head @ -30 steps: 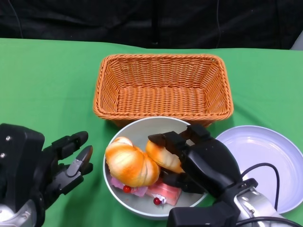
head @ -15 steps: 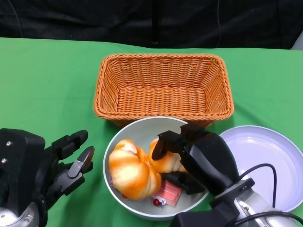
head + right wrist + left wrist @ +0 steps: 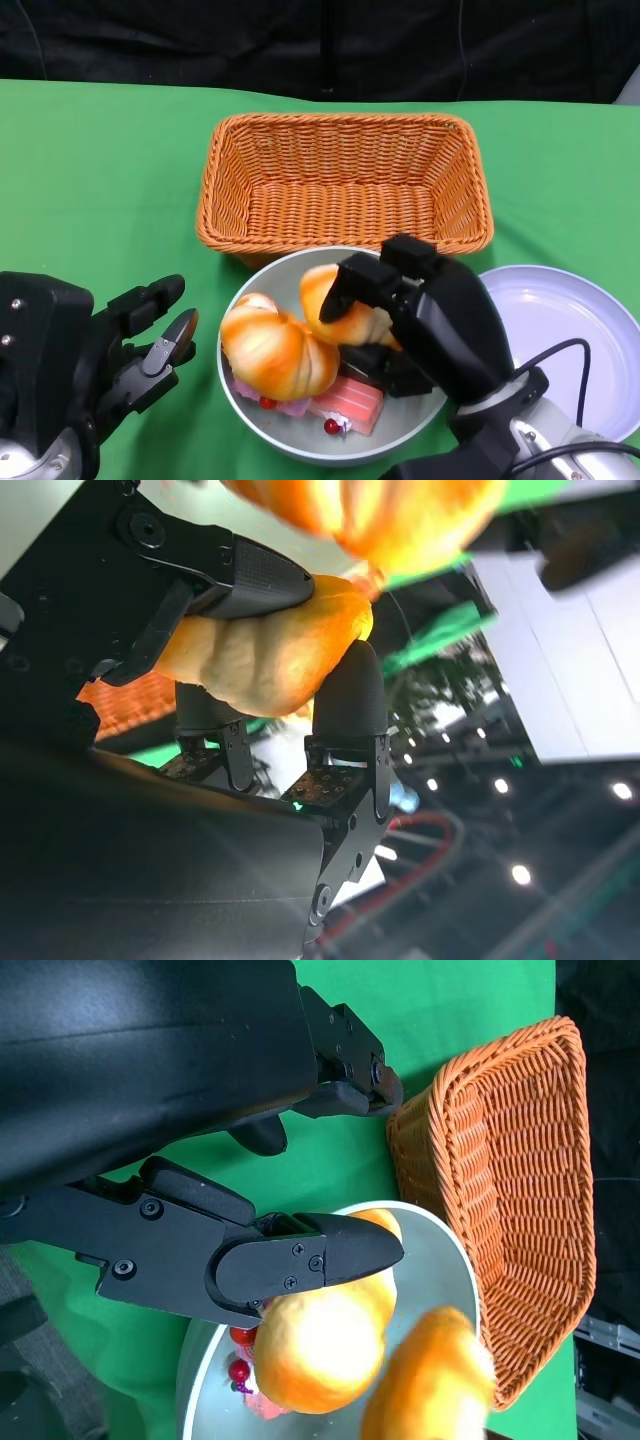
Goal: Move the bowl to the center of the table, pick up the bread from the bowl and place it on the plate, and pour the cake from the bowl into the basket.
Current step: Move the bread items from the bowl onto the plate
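Observation:
A grey bowl (image 3: pixel 290 275) sits in front of the basket, holding a golden bread roll (image 3: pixel 272 352) and pink cake pieces (image 3: pixel 345 405) with red cherries. My right hand (image 3: pixel 435 325) grips a second bread roll (image 3: pixel 330 305), lifted just above the bowl. In the right wrist view the fingers (image 3: pixel 250 575) clamp that roll (image 3: pixel 265 650). My left hand (image 3: pixel 110 355) hovers open to the left of the bowl, touching nothing. The left wrist view shows its fingers (image 3: pixel 300 1260) beside the bowl (image 3: pixel 200 1385) and both rolls (image 3: pixel 325 1345).
The orange wicker basket (image 3: pixel 345 185) stands behind the bowl, with nothing in it. A pale plate (image 3: pixel 570 330) lies to the right, partly hidden by my right arm. Green cloth covers the table; a dark backdrop runs along its far edge.
My right hand has raised the gripped bread roll up out of the bowl. The other roll has shifted slightly in the bowl. The left hand has stayed put.

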Robot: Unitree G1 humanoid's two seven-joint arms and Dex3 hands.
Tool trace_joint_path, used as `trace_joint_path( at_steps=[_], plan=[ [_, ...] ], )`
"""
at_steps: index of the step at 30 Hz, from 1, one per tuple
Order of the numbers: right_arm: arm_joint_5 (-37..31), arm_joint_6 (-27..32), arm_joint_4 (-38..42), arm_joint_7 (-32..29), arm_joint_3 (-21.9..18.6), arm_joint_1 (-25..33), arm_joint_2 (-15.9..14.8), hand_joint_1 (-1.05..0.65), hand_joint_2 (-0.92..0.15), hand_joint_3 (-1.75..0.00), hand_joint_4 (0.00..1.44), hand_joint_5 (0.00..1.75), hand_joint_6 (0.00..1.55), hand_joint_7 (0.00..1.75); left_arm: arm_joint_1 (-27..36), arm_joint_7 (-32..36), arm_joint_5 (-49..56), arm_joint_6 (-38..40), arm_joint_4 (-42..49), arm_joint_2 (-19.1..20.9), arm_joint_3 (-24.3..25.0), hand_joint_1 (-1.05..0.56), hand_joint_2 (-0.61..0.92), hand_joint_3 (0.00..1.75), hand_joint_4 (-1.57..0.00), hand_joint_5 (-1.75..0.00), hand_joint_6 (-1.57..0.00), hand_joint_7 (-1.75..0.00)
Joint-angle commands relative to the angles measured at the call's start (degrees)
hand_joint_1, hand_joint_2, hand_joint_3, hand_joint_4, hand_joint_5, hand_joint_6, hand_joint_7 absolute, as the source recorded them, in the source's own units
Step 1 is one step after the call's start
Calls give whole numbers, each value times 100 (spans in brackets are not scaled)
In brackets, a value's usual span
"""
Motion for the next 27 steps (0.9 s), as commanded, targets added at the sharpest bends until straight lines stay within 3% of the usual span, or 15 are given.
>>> trace_joint_path(
  at_steps=[1, 10, 17, 20, 27],
  plan=[
    [180, -126, -286, -34, -147, 90, -67, -27, -31, -149, 102, 175, 77, 175, 24, -28, 8, -42, 10, 57, 36, -62, 92, 49, 0, -98, -32, -4],
    [593, -346, -1092, 427, -402, 434, -168, -26, -24, -167, 102, 175, 77, 175, 19, -91, -38, -67, 65, 61, 45, -61, 92, 49, 0, -97, -31, -4],
    [985, -480, -1488, 917, -638, 720, -214, -25, -20, -168, 101, 175, 77, 170, 12, -87, -19, -75, 84, 60, 61, -63, 92, 48, 0, -98, -33, -4],
    [1330, -783, -1860, 1119, -1080, 1131, -606, -19, -19, -169, 101, 175, 75, 174, -21, -120, -31, -61, 128, 75, 54, -63, 92, 48, 0, -100, -33, -4],
    [1616, -1053, -2020, 1421, -1481, 1414, -753, -15, -11, -174, 99, 175, 74, 172, -70, -125, -53, -46, 189, 74, 74, -62, 92, 48, 0, -100, -32, -3]
  ],
)
